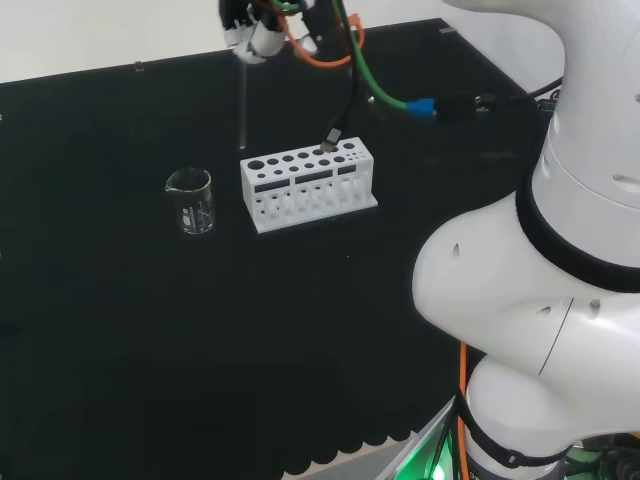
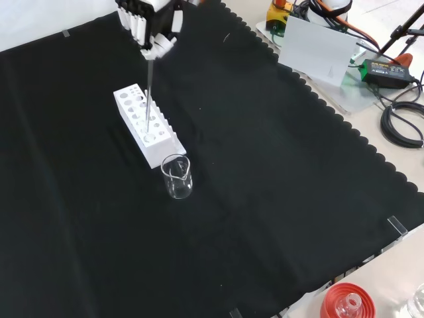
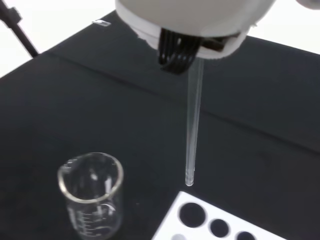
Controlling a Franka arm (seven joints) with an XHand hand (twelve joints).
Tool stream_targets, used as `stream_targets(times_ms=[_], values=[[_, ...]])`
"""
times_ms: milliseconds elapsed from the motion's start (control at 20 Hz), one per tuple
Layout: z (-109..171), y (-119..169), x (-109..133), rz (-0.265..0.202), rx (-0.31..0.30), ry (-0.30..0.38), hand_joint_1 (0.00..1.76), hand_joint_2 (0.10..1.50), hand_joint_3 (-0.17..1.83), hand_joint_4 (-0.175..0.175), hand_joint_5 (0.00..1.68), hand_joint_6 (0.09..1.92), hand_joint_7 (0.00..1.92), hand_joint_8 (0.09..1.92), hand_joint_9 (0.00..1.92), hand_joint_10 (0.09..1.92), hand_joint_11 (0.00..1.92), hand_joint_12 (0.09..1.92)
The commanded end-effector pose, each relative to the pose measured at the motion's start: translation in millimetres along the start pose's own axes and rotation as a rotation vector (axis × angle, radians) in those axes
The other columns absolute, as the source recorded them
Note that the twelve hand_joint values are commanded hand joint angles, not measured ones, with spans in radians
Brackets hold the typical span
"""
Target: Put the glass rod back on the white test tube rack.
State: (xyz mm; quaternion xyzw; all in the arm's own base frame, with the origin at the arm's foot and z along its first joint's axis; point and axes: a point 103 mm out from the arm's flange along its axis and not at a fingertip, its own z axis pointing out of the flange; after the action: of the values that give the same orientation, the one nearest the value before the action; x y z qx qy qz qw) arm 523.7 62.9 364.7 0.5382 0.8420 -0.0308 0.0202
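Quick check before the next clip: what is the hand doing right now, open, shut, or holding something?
Hand: shut on the glass rod, which hangs upright with its lower end just above the white test tube rack.

Hand (image 2: 149, 23) high over the bench, fingers (image 2: 161, 45) curled, pointing down.

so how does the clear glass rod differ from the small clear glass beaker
The thin clear glass rod hangs upright in the air, held by the black and white hand; the small clear glass beaker stands on the black cloth, untouched. The rod is long and slim; the beaker is short, wide and open-topped. The rod hangs above the white test tube rack; the beaker stands beside it. Both are clear glass.
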Motion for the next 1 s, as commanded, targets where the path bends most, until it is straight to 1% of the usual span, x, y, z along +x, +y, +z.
stream_targets(times_ms=[50,250,450,650,850,1000], values=[[-10.8,-13.0,-21.2,0.039,-0.002,-0.009,1.33,0.61,0.72,-0.175,1.23,0.53,1.40,0.71,1.68,0.59,1.61,0.66],[-17.3,-20.6,-33.0,0.049,-0.005,-0.006,1.33,0.61,0.72,-0.175,1.23,0.53,1.40,0.71,1.68,0.59,1.61,0.66],[-16.8,-23.8,-44.0,0.063,-0.003,-0.006,1.33,0.61,0.72,-0.175,1.23,0.53,1.40,0.71,1.68,0.59,1.61,0.66],[-19.5,-33.1,-57.7,0.087,-0.007,0.000,1.33,0.61,0.72,-0.175,1.23,0.53,1.40,0.71,1.68,0.59,1.61,0.66],[-16.2,-39.0,-66.6,0.107,-0.003,-0.003,1.33,0.61,0.72,-0.175,1.23,0.53,1.40,0.71,1.68,0.59,1.61,0.66],[-13.9,-43.9,-75.1,0.121,-0.005,0.009,1.33,0.61,0.72,-0.175,1.23,0.53,1.40,0.71,1.68,0.59,1.61,0.66]])
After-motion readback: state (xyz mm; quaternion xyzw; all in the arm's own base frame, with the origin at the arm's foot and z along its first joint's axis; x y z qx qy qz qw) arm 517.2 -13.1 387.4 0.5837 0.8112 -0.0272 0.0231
